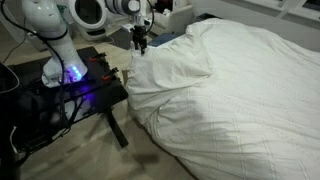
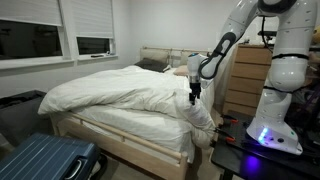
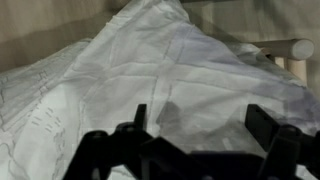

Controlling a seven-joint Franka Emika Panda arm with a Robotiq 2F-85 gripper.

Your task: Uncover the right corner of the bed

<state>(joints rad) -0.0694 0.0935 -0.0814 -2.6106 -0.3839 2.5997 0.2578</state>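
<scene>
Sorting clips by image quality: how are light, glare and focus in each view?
In an exterior view the duvet is evenly lit, with a blue glow at the robot base; in an exterior view the window is dark; in the wrist view the open gripper is a dark, blurred silhouette shadowing the duvet.

We find no text, label, brand, number or sign that we can read in any view. The bed shows us only plain, mostly white bedding and a wooden frame. The robot arm carries no marking sharp enough for us to make out. The blue suitcase is too small and blurred in an exterior view to give us any lettering.
</scene>
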